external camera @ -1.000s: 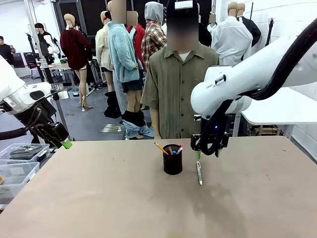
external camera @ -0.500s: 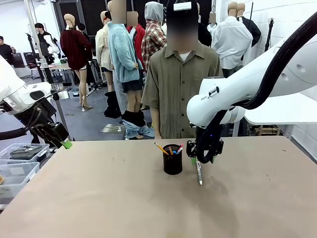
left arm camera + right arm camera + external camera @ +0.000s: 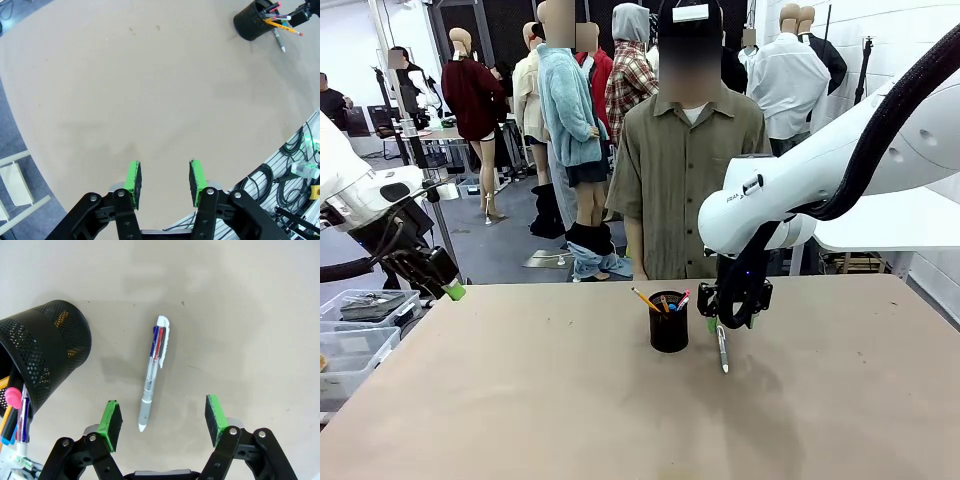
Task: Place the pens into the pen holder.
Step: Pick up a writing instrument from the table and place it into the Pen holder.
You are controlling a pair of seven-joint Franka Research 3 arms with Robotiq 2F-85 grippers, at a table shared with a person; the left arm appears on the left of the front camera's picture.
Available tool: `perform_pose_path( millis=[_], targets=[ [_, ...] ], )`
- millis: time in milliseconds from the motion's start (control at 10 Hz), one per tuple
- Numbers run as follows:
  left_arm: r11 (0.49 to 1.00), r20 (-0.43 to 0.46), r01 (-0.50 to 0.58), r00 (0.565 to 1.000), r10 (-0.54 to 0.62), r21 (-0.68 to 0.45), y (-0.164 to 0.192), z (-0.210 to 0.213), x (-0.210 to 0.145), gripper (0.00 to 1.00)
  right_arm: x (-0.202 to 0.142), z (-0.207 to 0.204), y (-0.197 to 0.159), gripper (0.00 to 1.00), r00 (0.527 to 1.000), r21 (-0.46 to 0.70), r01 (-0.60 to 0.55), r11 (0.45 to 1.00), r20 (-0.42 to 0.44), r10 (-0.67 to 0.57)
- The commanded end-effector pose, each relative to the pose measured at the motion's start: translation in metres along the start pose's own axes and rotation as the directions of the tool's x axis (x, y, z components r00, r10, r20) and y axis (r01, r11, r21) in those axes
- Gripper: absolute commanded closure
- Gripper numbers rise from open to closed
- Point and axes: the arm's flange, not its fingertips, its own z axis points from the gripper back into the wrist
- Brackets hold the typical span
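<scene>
While the right gripper [image 3: 728,325] hangs low over the table [image 3: 520,400], its fingers spread wide and empty, one clear pen [image 3: 722,349] lies flat beneath it.

From the right wrist view that pen [image 3: 153,373], clear-barrelled with blue and red inside and a white clip, sits between the two green pads [image 3: 109,420] without touching either. Just to its left stands the black mesh pen holder [image 3: 668,321], already carrying a yellow pencil [image 3: 645,299] and a pink-topped pen [image 3: 683,299]. At the far side a person [image 3: 685,180] in an olive shirt stands behind the holder. Off the table's left edge, the left gripper [image 3: 165,179] has its fingers partly open, holding nothing.
</scene>
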Motion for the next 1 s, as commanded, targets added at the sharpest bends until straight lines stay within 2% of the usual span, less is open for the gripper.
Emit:
perform_pose_path(
  millis=[0,500,900],
  targets=[
    [1.0,0.004,-0.003,1.0,0.003,0.019,0.001,0.0,0.002,0.48,0.006,-0.011,0.003,0.17,1.0,-0.02,-0.011,1.0,-0.024,0.011],
    [1.0,0.004,-0.003,1.0,0.003,0.019,0.001,0.0,0.002,0.48,0.014,-0.029,0.004,0.17,0.999,-0.039,0.001,0.999,-0.052,-0.003],
    [1.0,0.004,-0.003,1.0,0.003,0.019,0.001,0.0,0.002,0.48,0.017,-0.037,0.004,0.17,0.999,-0.065,0.012,0.998,-0.043,-0.015]
  ],
)
